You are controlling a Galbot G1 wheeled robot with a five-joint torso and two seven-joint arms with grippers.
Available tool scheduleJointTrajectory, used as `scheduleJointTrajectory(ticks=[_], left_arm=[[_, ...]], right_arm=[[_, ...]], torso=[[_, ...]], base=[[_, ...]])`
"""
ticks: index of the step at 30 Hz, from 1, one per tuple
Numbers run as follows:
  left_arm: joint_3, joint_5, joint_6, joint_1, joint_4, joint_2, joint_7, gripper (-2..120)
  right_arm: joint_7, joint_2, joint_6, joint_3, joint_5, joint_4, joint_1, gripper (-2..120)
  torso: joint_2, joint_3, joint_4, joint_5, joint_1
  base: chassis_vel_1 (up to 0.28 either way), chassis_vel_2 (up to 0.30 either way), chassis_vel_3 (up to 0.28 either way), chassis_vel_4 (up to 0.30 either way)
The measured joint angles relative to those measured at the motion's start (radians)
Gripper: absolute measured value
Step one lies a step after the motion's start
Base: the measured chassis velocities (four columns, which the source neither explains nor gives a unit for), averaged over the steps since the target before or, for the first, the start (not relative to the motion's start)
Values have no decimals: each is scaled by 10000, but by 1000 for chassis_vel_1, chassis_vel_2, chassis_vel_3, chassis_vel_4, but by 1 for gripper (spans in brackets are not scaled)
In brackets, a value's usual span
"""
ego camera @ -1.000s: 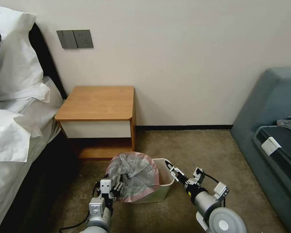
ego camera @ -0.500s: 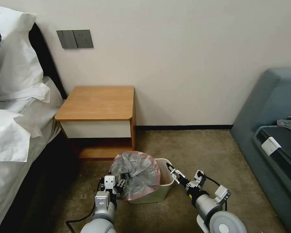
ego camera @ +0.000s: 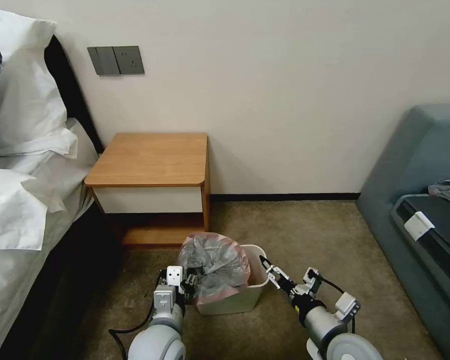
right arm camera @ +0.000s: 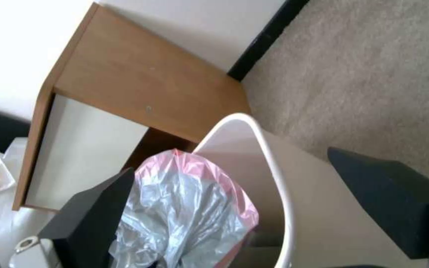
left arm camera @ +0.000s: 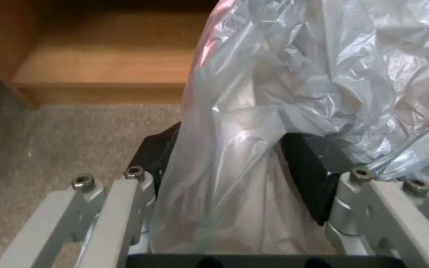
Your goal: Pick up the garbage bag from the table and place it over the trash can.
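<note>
The garbage bag (ego camera: 212,265), crinkled grey plastic with a pink rim, is bunched over the left half of the cream trash can (ego camera: 235,301) on the carpet. My left gripper (ego camera: 187,286) is at the bin's left side, half open and closing on the bag. In the left wrist view the plastic (left arm camera: 254,111) runs between the black pads (left arm camera: 314,167) of the left gripper (left arm camera: 229,141) and hides their tips. My right gripper (ego camera: 266,266) is open, its fingers (right arm camera: 90,216) astride the bin's right rim (right arm camera: 269,167). The table (ego camera: 150,160) stands bare behind the bin.
A bed with white pillows (ego camera: 20,200) lies along the left. A blue-grey sofa (ego camera: 425,165) holding a grey cloth (ego camera: 447,189) stands on the right. Open carpet (ego camera: 310,235) spreads between the bin and the sofa. The wall is close behind the table.
My left gripper has carried the bag to the right, further over the bin, and the bag looks more bunched. My right gripper has drawn back slightly along the bin's right rim.
</note>
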Motion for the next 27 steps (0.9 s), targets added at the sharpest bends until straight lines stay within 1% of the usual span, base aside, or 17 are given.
scheduleJointTrajectory(ticks=[3, 8, 10, 12, 13, 14, 15, 17, 18, 19, 21, 22, 23, 24, 25, 26, 27], left_arm=[[-4, -372, 317, -194, 22, 52, -111, 51], [-21, -638, 411, -342, 118, 139, -247, 49], [-22, -685, 413, -426, 216, 158, -278, 39], [-17, -685, 409, -456, 256, 159, -290, 37], [1, -697, 397, -512, 323, 153, -328, 28], [1, -697, 397, -512, 323, 153, -328, 28], [12, -727, 390, -537, 350, 147, -357, 25], [34, -805, 376, -574, 381, 135, -402, 17], [48, -861, 351, -579, 387, 134, -414, 11], [48, -861, 351, -579, 387, 134, -414, 11], [58, -961, 192, -548, 386, 137, -415, 5], [58, -961, 192, -548, 386, 137, -415, 5], [63, -1033, -47, -503, 387, 146, -406, 5], [68, -1149, -560, -416, 391, 172, -331, 5], [68, -1149, -560, -416, 391, 172, -331, 5], [65, -1183, -1165, -303, 402, 207, -190, 5], [44, -1176, -1538, -207, 403, 233, -71, 5]], right_arm=[[0, 50, 8, -6, -22, -119, 90, 100], [1, 132, 41, -89, -123, -235, 200, 100], [11, 146, 61, -108, -155, -252, 242, 100], [17, 147, 64, -109, -155, -252, 251, 100], [27, 145, 64, -109, -155, -235, 265, 100], [27, 145, 64, -109, -155, -235, 265, 100], [34, 143, 65, -108, -155, -203, 271, 100], [47, 140, 65, -122, -153, -111, 291, 100], [54, 139, 62, -164, -167, -31, 322, 100], [54, 139, 62, -164, -167, -31, 322, 100], [70, 131, 41, -326, -267, 137, 422, 100], [70, 131, 41, -326, -267, 137, 422, 100], [82, 120, 22, -450, -360, 221, 495, 100], [93, 98, -13, -621, -515, 312, 592, 100], [93, 98, -13, -621, -515, 312, 592, 100], [115, 60, -119, -826, -703, 391, 697, 100], [152, 12, -209, -990, -802, 444, 776, 100]], torso=[[0, 0, 0, 0, 0], [0, 0, 0, 0, 0], [0, 0, 0, 0, 0], [0, 0, 0, 0, 0], [0, 0, 0, 0, 0], [0, 0, 0, 0, 0], [0, 0, 0, 0, 0], [0, 0, 0, 0, 0], [0, 0, -1, -1, 0], [0, 0, -1, -1, 0], [0, 0, -1, -2, 0], [0, 0, -1, -2, 0], [0, 0, 0, -2, 0], [0, 0, 0, -3, 0], [0, 0, 0, -3, 0], [0, 0, 0, -2, 0], [0, 0, 0, 1, 0]], base=[[0, 0, 0, 0], [0, 0, 0, 0], [0, 0, 0, 0], [0, 0, 0, 0], [0, 0, 0, 0], [0, 0, 0, 0], [0, 0, 0, 0], [0, 0, 0, 0], [0, 0, 0, 0], [0, 0, 0, 0], [0, 0, 0, 0], [0, 0, 0, 0], [0, 0, 0, 0], [0, 0, 0, 0], [0, 0, 0, 0], [0, 0, 0, 0], [0, 0, 0, 0]])
